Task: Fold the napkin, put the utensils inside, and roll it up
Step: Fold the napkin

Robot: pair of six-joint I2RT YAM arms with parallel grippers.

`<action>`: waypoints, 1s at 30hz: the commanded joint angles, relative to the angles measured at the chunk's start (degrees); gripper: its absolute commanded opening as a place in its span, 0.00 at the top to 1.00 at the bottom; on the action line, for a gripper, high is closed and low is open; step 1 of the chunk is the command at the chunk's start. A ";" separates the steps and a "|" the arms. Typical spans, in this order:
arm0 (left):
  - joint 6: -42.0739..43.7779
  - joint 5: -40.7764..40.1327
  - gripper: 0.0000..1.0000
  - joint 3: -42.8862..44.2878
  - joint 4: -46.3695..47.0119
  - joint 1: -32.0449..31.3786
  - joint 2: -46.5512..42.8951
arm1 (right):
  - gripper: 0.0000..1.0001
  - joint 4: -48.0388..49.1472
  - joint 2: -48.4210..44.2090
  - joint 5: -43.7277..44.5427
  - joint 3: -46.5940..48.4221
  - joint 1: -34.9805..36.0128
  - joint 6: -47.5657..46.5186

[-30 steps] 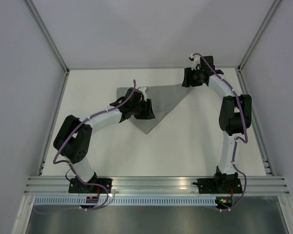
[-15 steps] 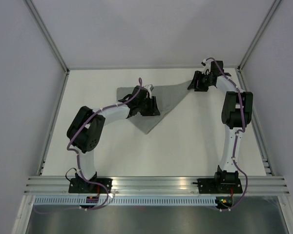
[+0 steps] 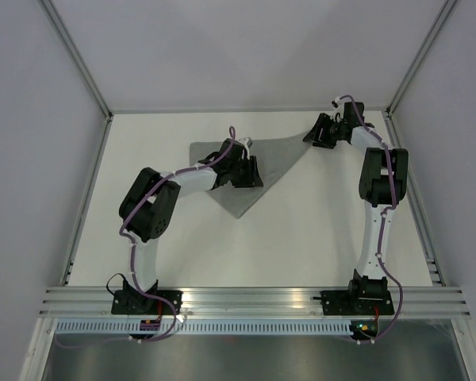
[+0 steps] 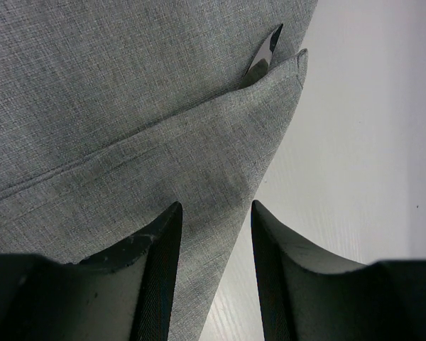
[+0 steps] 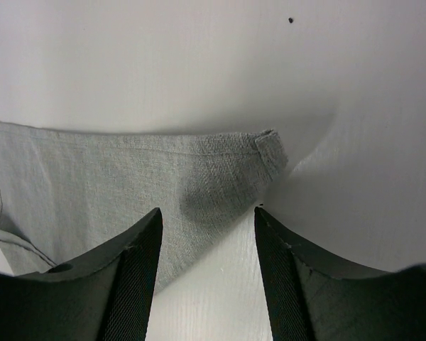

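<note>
Though folded — napkin (image 4: 128, 106) beneath end effector (image 4: 213, 213)

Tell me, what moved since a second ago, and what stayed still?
The left arm's elbow swung in toward the table's middle, and the left end effector slid slightly right over the napkin. The right arm dipped lower; the right end effector barely shifted from the napkin's far corner. The napkin stayed put, a folded triangle.

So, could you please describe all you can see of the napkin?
The napkin is mid-grey, felt-like cloth, folded into a triangle flat on the table, apex toward the near edge. A silvery tip pokes from under one layer. The open left tool is over its middle, the open right tool at its far-right corner.
</note>
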 commanded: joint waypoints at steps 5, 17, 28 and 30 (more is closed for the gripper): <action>-1.67 0.81 0.51 2.58 1.55 0.07 0.41 | 0.40 3.40 2.59 -0.52 2.23 -0.18 4.37; -0.79 2.13 0.50 4.96 -0.47 0.07 1.20 | 0.71 9.29 1.89 -2.01 -0.75 -0.18 6.48; 0.10 0.20 0.49 3.46 -3.54 0.07 -6.44 | 0.91 18.00 -6.37 -3.86 -8.14 -0.01 2.62; -0.52 0.28 0.49 2.94 -3.72 0.07 -8.81 | 0.92 18.08 -8.21 -3.94 -9.10 0.34 1.56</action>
